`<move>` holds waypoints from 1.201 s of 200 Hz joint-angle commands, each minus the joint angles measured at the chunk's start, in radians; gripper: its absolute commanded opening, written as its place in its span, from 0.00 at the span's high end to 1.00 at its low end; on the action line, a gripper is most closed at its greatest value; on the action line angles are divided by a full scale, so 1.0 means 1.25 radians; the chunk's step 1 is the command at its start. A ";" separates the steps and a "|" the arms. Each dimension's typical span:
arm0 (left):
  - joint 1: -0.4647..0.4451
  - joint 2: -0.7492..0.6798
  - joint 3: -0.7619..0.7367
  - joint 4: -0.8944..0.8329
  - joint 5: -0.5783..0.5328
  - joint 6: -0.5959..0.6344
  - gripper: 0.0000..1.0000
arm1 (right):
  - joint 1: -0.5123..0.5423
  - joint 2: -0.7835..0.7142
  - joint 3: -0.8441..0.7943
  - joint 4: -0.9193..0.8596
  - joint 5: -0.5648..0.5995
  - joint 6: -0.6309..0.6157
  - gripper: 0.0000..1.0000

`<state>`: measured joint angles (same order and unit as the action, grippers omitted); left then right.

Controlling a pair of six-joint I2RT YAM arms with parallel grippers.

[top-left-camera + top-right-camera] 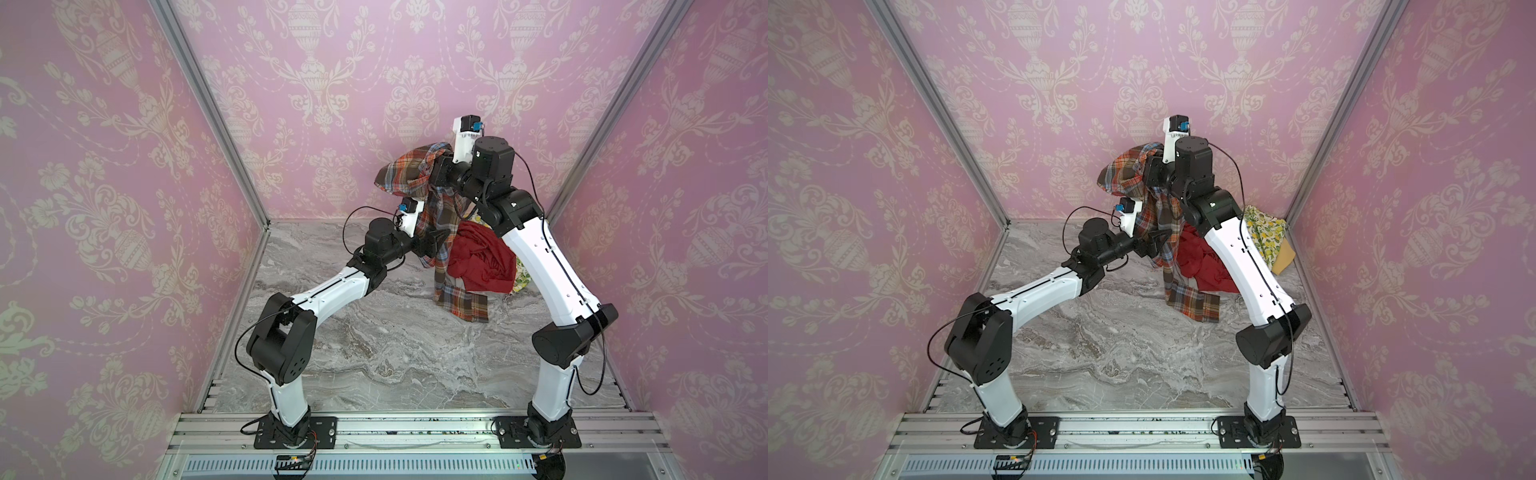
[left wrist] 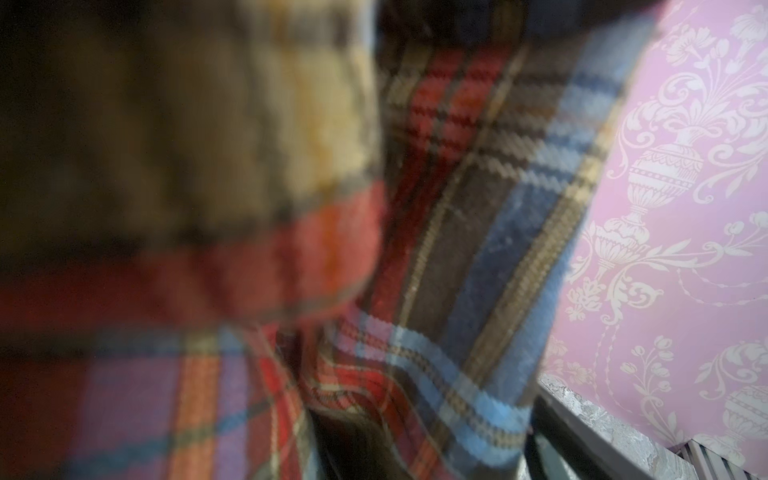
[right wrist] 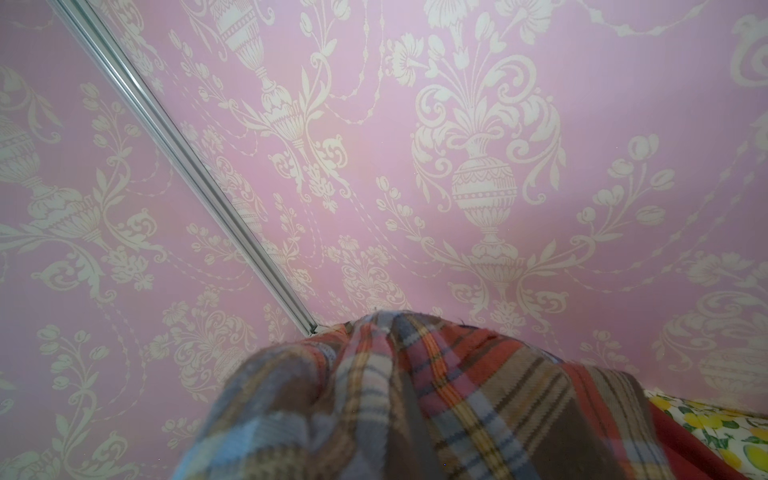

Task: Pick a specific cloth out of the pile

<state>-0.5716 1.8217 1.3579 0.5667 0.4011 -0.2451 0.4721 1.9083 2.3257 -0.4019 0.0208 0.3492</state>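
While my right gripper (image 1: 436,168) pinches the plaid cloth (image 1: 403,170) high over the table's (image 1: 374,340) far edge, its tail resting beside the pile (image 1: 482,262) (red on top), my left gripper (image 1: 434,243) gapes wide at the hanging part; I'd close there and lift both together.

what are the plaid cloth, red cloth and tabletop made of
Plaid cloth: woven, slightly fuzzy, flannel-like; diagonal weave ridges show close up.
Red cloth: thin, soft, matte; fine crumpled folds; fibre unclear.
Tabletop: grey veined marble look, possibly a print.
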 commanded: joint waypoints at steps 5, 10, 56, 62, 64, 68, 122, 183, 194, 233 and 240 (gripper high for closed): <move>-0.017 0.067 0.067 0.046 -0.040 0.007 0.02 | 0.008 -0.041 -0.015 0.081 0.025 0.043 1.00; -0.018 0.079 0.080 0.056 -0.046 0.004 0.05 | 0.008 -0.044 -0.022 0.087 0.028 0.046 1.00; -0.018 0.128 0.142 0.108 -0.086 -0.027 0.92 | -0.001 -0.075 -0.103 0.099 0.072 0.055 1.00; -0.018 0.121 0.138 0.103 -0.090 -0.028 1.00 | -0.004 -0.081 -0.118 0.101 0.075 0.057 1.00; -0.017 0.118 0.137 0.100 -0.093 -0.029 1.00 | -0.005 -0.083 -0.123 0.101 0.077 0.057 1.00; -0.016 0.111 0.133 0.092 -0.098 -0.033 1.00 | -0.010 -0.086 -0.132 0.101 0.079 0.059 1.00; 0.032 -0.017 0.019 0.067 -0.062 -0.066 1.00 | -0.096 -0.122 -0.278 0.101 0.073 0.132 1.00; 0.089 -0.143 -0.012 -0.001 -0.077 -0.048 1.00 | -0.111 -0.034 -0.281 0.016 -0.004 0.162 1.00; 0.109 -0.160 0.003 -0.027 -0.095 -0.052 1.00 | -0.106 -0.032 -0.294 0.025 -0.029 0.157 0.95; 0.181 -0.200 0.062 -0.127 -0.140 -0.047 1.00 | -0.083 -0.069 -0.374 0.086 -0.119 0.111 0.51; 0.194 -0.205 0.074 -0.153 -0.147 -0.041 1.00 | -0.082 -0.082 -0.401 0.115 -0.158 0.100 0.41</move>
<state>-0.3862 1.6501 1.3594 0.4286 0.2966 -0.3054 0.3695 1.8591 1.8984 -0.3286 -0.0639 0.5171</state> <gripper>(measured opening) 0.069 0.458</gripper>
